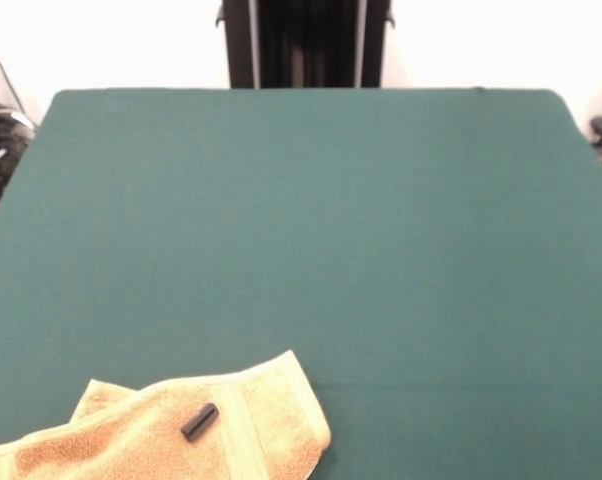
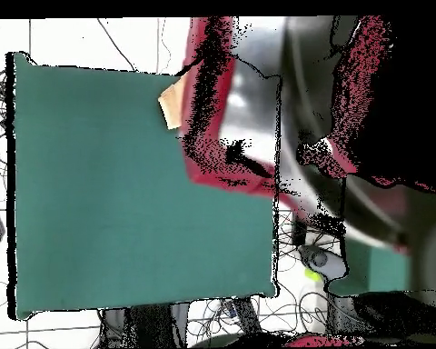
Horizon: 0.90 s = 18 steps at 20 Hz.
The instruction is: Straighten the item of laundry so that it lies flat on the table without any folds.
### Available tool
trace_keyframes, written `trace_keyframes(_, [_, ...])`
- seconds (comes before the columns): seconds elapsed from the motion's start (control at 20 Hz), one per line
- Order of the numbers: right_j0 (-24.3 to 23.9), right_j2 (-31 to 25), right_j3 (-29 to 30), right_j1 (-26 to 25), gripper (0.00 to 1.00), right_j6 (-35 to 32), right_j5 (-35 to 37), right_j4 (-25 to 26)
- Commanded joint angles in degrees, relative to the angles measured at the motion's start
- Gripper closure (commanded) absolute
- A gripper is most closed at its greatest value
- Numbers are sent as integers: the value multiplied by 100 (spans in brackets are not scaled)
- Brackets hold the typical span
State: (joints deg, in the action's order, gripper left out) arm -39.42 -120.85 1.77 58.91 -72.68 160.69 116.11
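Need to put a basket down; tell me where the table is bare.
Nearly all of the green table is bare: from the far edge to the towel, and the whole near-right side. Only the near-left corner is taken, where the folded towel carries a small black cylinder.

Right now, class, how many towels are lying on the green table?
1. The golden-orange towel lies crumpled at the table's near left corner in the front view, with a small black cylinder on it. The arm hides much of the overhead view.

Dark green table, rumpled orange towel at its edge
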Motion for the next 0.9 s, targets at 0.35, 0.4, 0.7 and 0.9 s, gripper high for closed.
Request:
trace_keyframes(0.35, [-48, -3960, -556, -513, 100, 814, 459, 2897])
trace_keyframes(0.4, [-32, -4146, -557, -576, 100, 883, 439, 3131])
trace_keyframes(0.7, [117, -5007, -680, -835, 100, 602, 177, 3786])
trace_keyframes(0.9, [257, -4863, -484, -740, 100, 633, 166, 4231])
